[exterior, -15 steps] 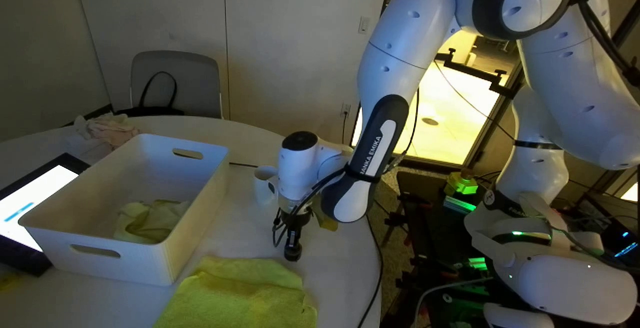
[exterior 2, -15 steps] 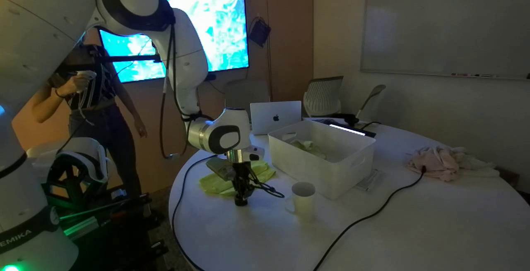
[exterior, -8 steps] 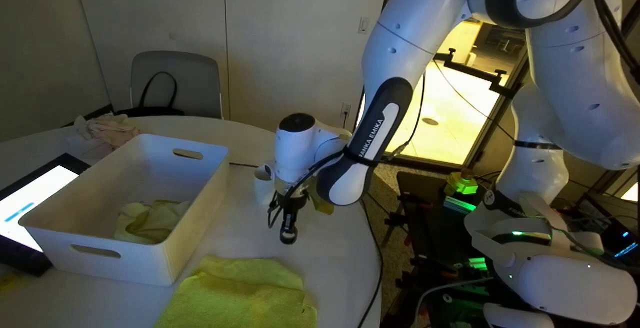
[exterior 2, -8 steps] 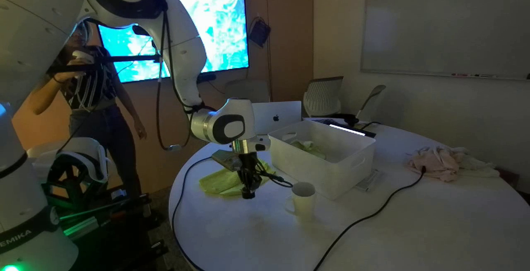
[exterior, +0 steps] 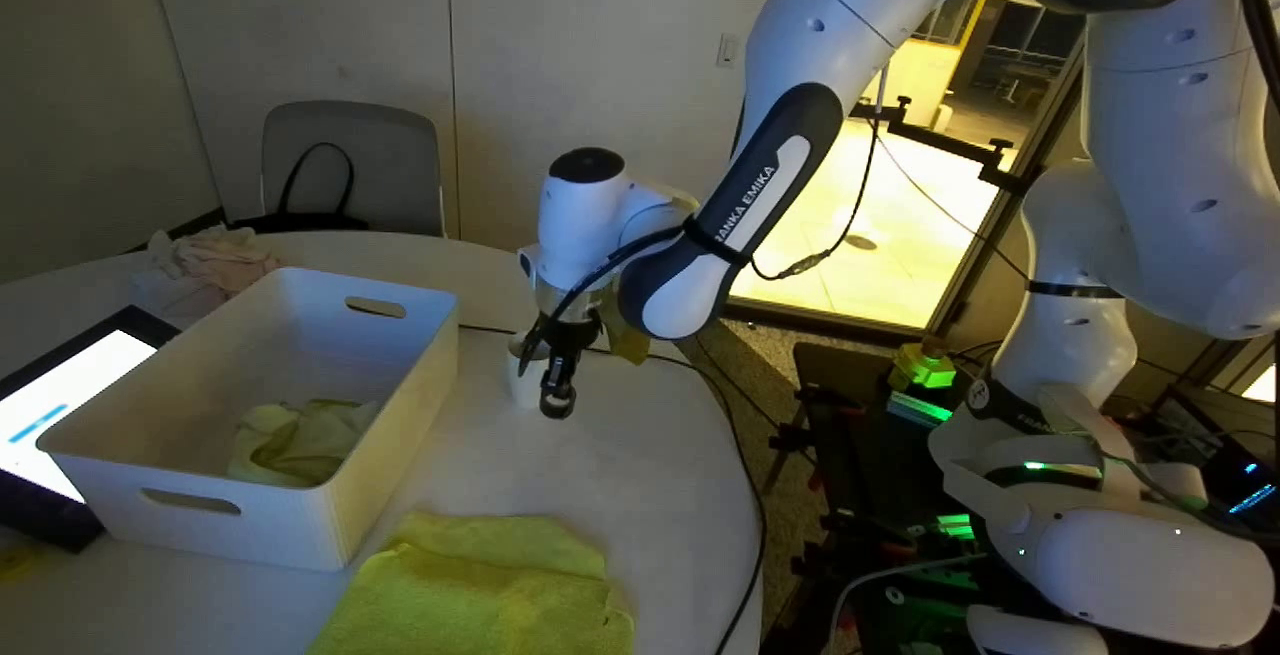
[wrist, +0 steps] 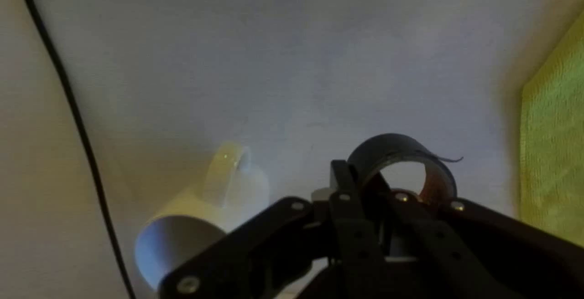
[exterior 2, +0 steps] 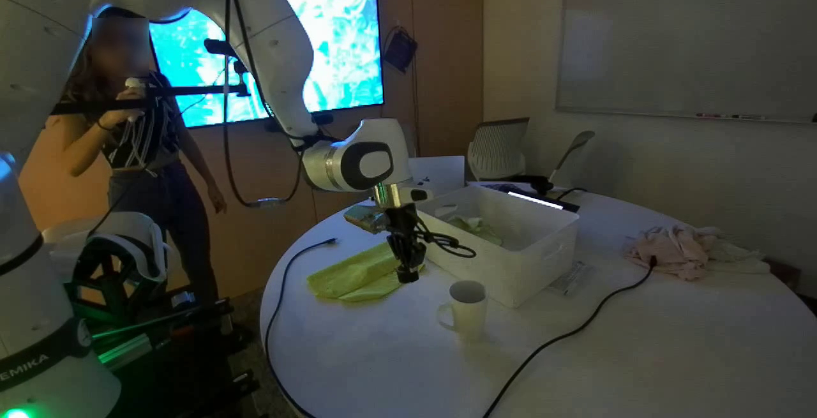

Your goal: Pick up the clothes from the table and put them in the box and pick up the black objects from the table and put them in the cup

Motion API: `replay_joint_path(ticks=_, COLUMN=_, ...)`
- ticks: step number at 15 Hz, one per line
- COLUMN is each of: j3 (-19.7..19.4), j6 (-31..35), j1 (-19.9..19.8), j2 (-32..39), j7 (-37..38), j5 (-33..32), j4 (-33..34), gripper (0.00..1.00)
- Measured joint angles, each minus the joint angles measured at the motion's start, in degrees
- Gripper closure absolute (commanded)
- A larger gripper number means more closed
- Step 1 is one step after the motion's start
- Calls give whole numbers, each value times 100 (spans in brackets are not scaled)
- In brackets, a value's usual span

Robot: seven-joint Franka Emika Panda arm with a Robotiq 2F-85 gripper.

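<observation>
The jaws stand narrow, pinching the wall of a black ring (wrist: 392, 144), and they hang above the white counter (exterior 2: 357, 367). In the wrist view the ring sits at the very ends of the jaws; the counter shows through its hole, a thin strand sticks out of its side, and part of its inner face looks reddish. The cup (exterior 2: 470, 316) stands upright on the counter, near the jaws. In the wrist view it is to their left, with its handle in sight, and they cover part of it. In an exterior view the box (exterior: 275, 525) stands to the left of the jaws, with a crumpled cloth (exterior: 300, 443), pale yellow-green, lying inside it. A folded cloth (exterior: 480, 590), a stronger yellow-green, lies flat on the counter in front of the jaws there; in the wrist view its edge comes in to the right of them. Well apart from the jaws, past the box, are a heap of pink and white fabric (exterior 2: 676, 252) and a tablet (exterior: 80, 425) with a lit screen. A laptop (exterior 2: 443, 168) stands behind the jaws in an exterior view, partly hidden. In the wrist view a black cable (wrist: 94, 167) runs along the counter to the left of the jaws, farther from them than the cup.
</observation>
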Motion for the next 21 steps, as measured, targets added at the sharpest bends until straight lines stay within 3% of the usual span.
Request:
replay_joint_path(ticks=10, j3=-465, j6=-34, j1=-107, j2=56, j7=745, j5=-66, j4=757, gripper=90)
replay_joint_path(ticks=16, j3=-907, j6=-33, j1=28, j2=342, j7=1482, j5=-372, j4=1015, gripper=90)
replay_joint_path(ticks=21, j3=-1058, j6=-35, j1=118, j2=604, j7=1797, j5=-386, j4=1135, gripper=90)
